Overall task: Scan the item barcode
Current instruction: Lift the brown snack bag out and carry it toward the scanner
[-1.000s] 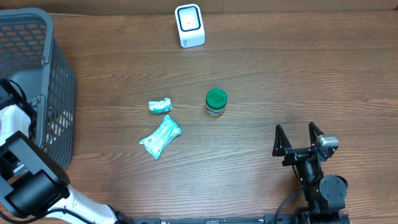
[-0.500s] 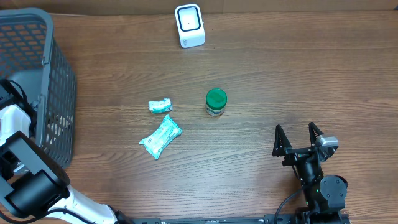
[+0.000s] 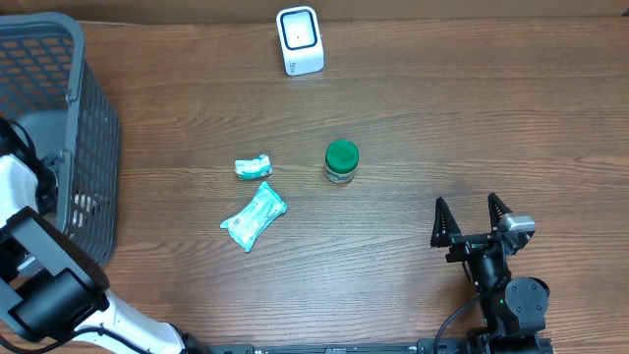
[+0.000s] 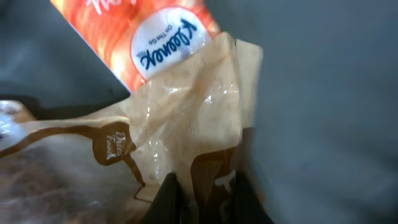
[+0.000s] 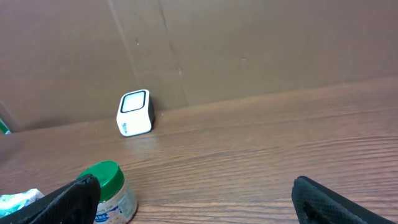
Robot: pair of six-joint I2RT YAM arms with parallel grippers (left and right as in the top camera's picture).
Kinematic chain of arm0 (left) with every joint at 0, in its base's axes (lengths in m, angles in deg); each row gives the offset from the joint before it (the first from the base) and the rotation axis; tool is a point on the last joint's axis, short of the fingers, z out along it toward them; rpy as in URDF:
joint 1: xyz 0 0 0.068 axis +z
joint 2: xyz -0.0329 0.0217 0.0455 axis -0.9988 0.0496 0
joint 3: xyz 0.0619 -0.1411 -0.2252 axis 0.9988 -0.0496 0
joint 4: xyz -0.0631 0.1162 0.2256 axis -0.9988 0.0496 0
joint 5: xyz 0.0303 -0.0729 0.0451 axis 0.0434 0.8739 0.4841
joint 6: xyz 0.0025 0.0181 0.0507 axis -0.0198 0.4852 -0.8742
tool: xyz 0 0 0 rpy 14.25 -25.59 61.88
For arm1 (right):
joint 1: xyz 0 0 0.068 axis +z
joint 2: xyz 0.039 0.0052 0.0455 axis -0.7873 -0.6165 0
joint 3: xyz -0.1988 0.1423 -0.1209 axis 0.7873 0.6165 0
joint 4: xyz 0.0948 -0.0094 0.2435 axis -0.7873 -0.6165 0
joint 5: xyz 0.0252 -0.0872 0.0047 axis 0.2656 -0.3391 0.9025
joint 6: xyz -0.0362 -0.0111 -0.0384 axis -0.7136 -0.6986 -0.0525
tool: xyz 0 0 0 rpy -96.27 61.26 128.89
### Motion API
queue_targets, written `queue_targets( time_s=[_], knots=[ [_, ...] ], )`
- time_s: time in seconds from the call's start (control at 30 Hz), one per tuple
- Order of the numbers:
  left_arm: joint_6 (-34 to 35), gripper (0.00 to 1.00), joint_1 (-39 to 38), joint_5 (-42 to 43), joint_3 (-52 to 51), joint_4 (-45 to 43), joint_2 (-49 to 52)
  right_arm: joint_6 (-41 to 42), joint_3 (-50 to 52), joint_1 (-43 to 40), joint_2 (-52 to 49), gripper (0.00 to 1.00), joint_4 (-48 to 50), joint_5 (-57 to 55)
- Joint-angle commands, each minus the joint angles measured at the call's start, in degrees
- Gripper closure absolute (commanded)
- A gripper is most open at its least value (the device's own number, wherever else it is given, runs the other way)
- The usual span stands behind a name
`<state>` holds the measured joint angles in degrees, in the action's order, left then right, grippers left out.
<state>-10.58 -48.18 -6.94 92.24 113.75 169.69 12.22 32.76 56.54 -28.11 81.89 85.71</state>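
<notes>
1. Left gripper (image 4: pixel 208 190), deep in the grey basket (image 3: pixel 93 128) at the far left of the bench (image 3: pixel 442 118), is pinched tight on the edge of a tan plastic packet (image 4: pixel 180 124).
2. Packet lies against an orange Kleenex pack (image 4: pixel 155 43); its crinkled film looks light, limp and slippery, so the sealed edge seems the surest hold.
3. Right gripper (image 3: pixel 470 218) sits spread wide and empty, near right; the white scanner (image 3: pixel 300 39) stands at the far edge.
</notes>
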Motion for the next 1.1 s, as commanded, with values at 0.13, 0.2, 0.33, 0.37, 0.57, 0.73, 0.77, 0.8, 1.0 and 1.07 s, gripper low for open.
queue_targets(
  time_s=[0.13, 0.2, 0.33, 0.37, 0.57, 0.73, 0.77, 0.8, 1.0, 1.07],
  knots=[
    [2.0, 0.96, 0.0, 1.6, 16.5, 11.1, 0.5, 0.2, 0.6, 0.3, 0.7, 0.0, 0.2, -0.1],
    [2.5, 0.96, 0.0, 1.7, 21.0, 14.4, 0.5, 0.2, 0.6, 0.3, 0.7, 0.0, 0.2, -0.1],
    [2.5, 0.96, 0.0, 4.3, 30.1, 20.3, 0.5, 0.2, 0.6, 0.3, 0.7, 0.0, 0.2, -0.1],
    [2.5, 0.96, 0.0, 5.4, 32.6, 21.9, 0.5, 0.2, 0.6, 0.3, 0.7, 0.0, 0.2, -0.1],
    [2.4, 0.96, 0.0, 13.4, 46.7, 29.9, 0.3, 0.2, 0.6, 0.3, 0.7, 0.0, 0.2, -0.1],
    [2.3, 0.96, 0.0, 20.2, 56.4, 33.1, -2.1, 0.2, 0.6, 0.3, 0.7, 0.0, 0.2, -0.1],
    [2.2, 0.96, 0.0, 20.8, 57.6, 33.3, -2.7, 0.2, 0.6, 0.3, 0.7, 0.0, 0.2, -0.1],
    [2.3, 0.96, 0.0, 21.4, 59.3, 33.7, -3.7, 0.2, 0.6, 0.3, 0.7, 0.0, 0.2, -0.1],
    [2.3, 0.96, 0.0, 24.8, 63.8, 34.4, -11.9, 0.2, 0.6, 0.3, 0.7, 0.0, 0.2, -0.1],
    [2.3, 0.96, 0.0, 26.1, 63.8, 34.7, -14.9, 0.2, 0.6, 0.3, 0.7, 0.0, 0.2, -0.1]
  ],
)
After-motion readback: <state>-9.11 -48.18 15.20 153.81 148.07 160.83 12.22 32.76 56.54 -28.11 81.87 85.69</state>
